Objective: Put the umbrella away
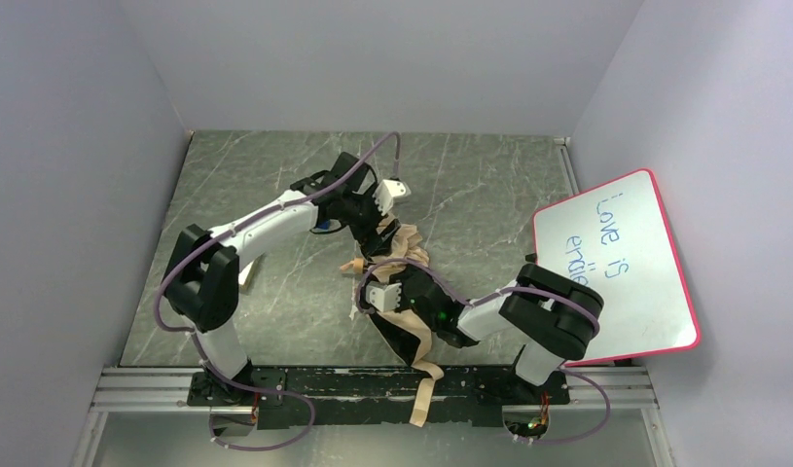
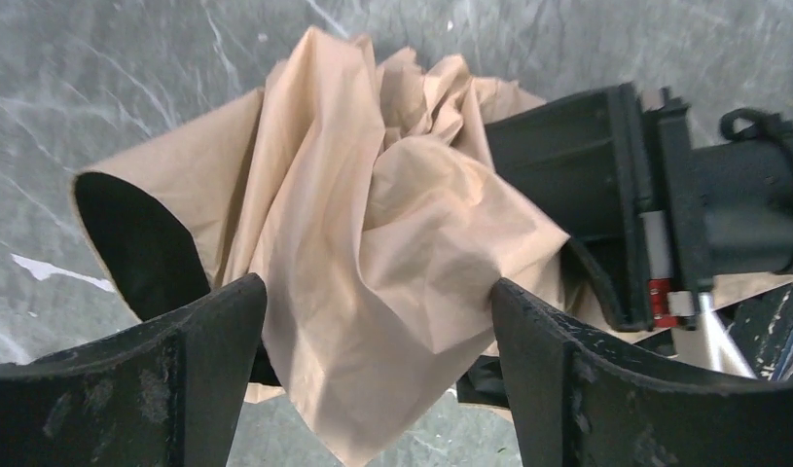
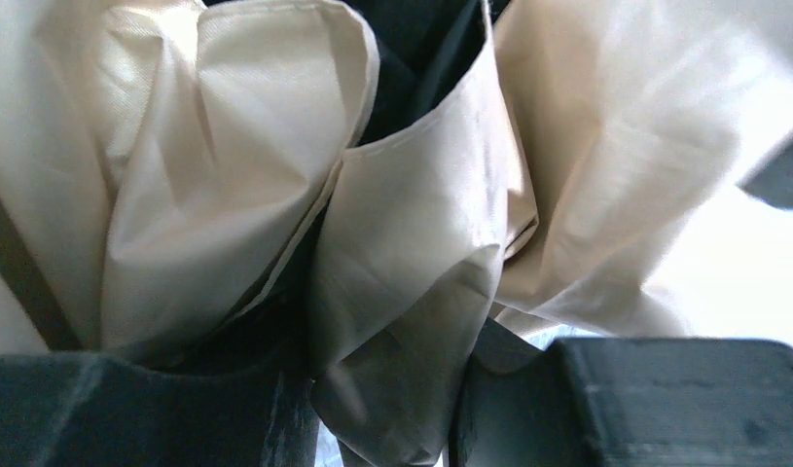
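Beige umbrella (image 2: 373,224) bunched loose — right gripper (image 3: 392,409) pinches a fold, left gripper (image 2: 373,326) spread astride it — wrapping outstanding.

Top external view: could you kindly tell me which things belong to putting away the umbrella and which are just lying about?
Part of the job: the umbrella, the left end effector open around its fabric, the right end effector closed on its fabric.
Just lying about: the whiteboard with handwriting, at the table's right side.
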Tool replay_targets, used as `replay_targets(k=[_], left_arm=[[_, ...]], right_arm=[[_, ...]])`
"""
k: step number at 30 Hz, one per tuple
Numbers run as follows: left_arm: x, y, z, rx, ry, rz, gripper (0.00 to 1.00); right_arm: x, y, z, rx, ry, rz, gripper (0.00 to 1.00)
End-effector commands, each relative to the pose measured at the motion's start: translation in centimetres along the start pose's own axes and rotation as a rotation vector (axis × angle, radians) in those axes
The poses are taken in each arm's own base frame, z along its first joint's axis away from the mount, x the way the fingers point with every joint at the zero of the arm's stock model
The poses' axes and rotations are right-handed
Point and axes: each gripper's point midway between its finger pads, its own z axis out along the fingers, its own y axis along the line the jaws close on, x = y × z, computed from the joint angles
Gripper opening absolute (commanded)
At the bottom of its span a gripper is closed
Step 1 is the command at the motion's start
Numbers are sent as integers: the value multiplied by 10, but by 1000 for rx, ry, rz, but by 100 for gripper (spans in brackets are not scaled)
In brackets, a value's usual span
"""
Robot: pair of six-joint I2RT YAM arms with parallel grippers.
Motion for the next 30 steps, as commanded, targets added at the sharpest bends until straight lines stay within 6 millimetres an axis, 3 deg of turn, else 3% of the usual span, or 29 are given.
replay_targets(k=[1,5,8,18,23,26,30], left_arm=[[28,3,13,42,73,16,89],[37,-1,27,99,109,8,89],[47,-14,38,149,144,11,95],[100,-56,61,216,287,32,96],[127,-65,70,199,381,50,96],[138,-62,72,167,422,60,90],[145,-58,73,142,461,56,68]], right_arm=[[8,38,-5,-129,-1,-57,29],[7,38,-6,-131,-7,-57,29],[6,38,-6,-127,-15,-51,28],[-3,31,-7,-98,-54,-7,28],[-5,30,-6,-94,-61,4,28],[-5,29,-7,-86,-67,14,28],[-10,23,-9,-64,-86,38,29]])
